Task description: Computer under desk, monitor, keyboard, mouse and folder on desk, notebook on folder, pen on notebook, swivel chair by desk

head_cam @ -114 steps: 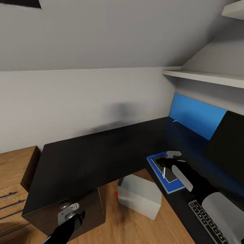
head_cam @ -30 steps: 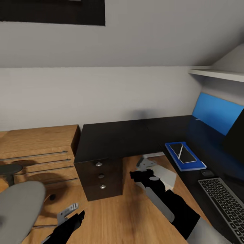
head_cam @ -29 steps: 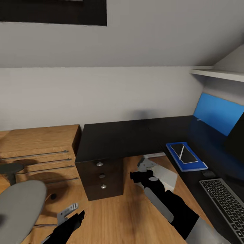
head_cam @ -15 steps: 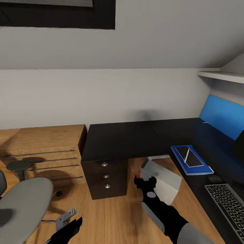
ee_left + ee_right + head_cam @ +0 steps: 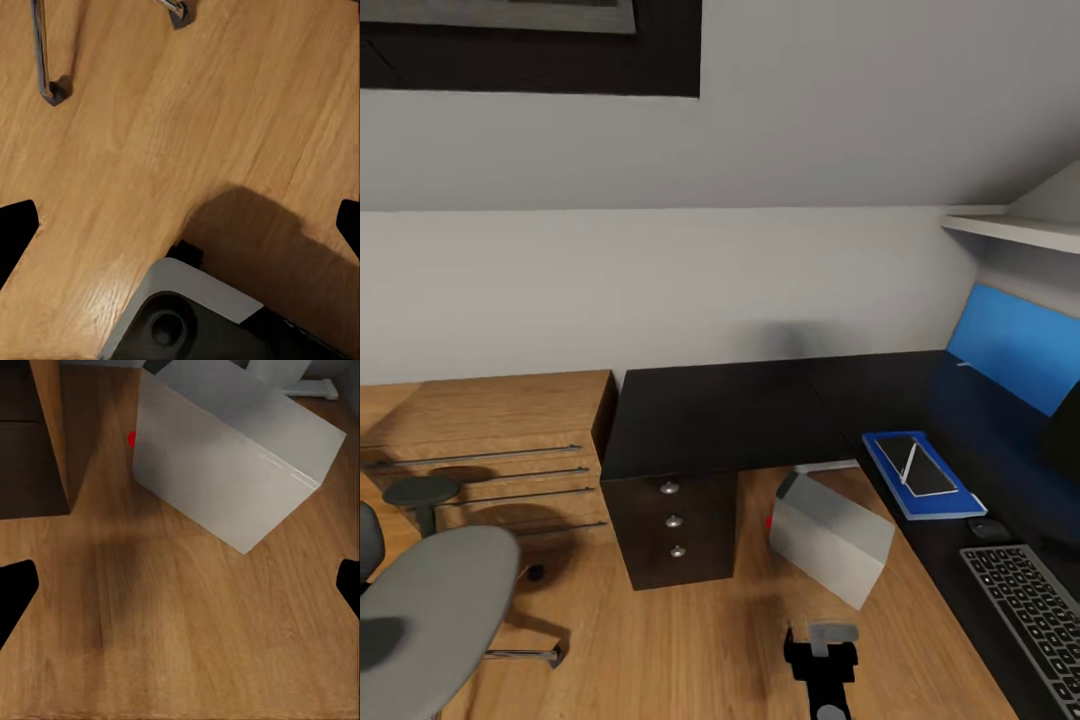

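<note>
Head view: folder (image 5: pixel 923 474) on worktop (image 5: pixel 740 415) with notebook (image 5: pixel 913 465), pen (image 5: pixel 908 462); swivel chair (image 5: pixel 430 612) well apart. Right jaws (image 5: pixel 832 632): wide, empty. Left wrist view: left jaws wide, over floor (image 5: pixel 187 120). Right wrist view: jaws wide, empty; computer (image 5: pixel 225 472) tilted by worktop; chair well away from it

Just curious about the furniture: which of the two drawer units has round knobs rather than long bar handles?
The black unit under the desk; the wooden chest beside it has long bars.
</note>
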Tool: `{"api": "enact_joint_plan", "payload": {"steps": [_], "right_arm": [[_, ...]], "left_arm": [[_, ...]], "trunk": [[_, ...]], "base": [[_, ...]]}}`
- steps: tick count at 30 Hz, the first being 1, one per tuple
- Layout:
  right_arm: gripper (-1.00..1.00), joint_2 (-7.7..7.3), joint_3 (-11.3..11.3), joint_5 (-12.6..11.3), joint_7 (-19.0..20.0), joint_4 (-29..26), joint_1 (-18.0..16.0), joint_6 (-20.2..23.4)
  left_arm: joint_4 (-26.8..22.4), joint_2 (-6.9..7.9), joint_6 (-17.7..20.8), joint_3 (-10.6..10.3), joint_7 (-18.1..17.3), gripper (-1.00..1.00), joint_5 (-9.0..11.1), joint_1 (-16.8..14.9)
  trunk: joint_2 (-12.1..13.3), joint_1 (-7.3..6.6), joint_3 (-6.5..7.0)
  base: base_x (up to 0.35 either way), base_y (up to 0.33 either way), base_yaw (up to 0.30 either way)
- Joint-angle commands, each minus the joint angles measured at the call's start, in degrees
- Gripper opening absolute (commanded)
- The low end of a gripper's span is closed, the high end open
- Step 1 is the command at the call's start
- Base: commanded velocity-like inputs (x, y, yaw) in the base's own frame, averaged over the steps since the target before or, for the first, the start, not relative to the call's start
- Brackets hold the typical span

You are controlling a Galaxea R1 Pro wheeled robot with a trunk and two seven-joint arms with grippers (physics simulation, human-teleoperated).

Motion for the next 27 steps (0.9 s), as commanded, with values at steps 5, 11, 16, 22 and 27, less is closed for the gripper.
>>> {"api": "enact_joint_plan", "payload": {"steps": [5,11,16,22,27], "right_arm": [[1.0,2.05,0.3,-0.9,4.9,14.6,1.4,-12.9],[1.0,1.69,0.1,-1.0,6.4,16.3,3.2,-14.5],[1.0,1.23,0.2,-1.0,6.5,16.4,3.8,-14.6],[1.0,1.09,0.1,-1.0,6.5,16.4,3.9,-15.7],[1.0,1.07,0.1,-0.9,6.5,16.4,5.6,-18.7]], "left_arm": [[20.2,-5.93,-10.7,-7.6,-3.2,1.0,0.1,-0.1],[35.8,-12.28,-17.9,-8.3,-14.1,1.0,-0.2,-0.1],[36.6,-12.46,-22.3,-8.3,-14.8,1.0,-0.1,-0.1],[36.7,-12.3,-22.9,-8.2,-15.0,1.0,-0.1,-0.1],[36.7,-12.26,-23.0,-8.2,-15.0,1.0,0.0,-0.1]], "trunk": [[2.0,-1.1,0.84],[4.4,-2.41,1.92],[6.4,-3.51,2.81],[8.8,-4.83,3.89],[10.8,-5.93,4.79]], "base": [[0.0,0.0,0.0],[0.0,0.0,0.0],[0.0,0.0,0.016],[0.0,0.0,0.18],[-0.075,0.0,0.255]]}}
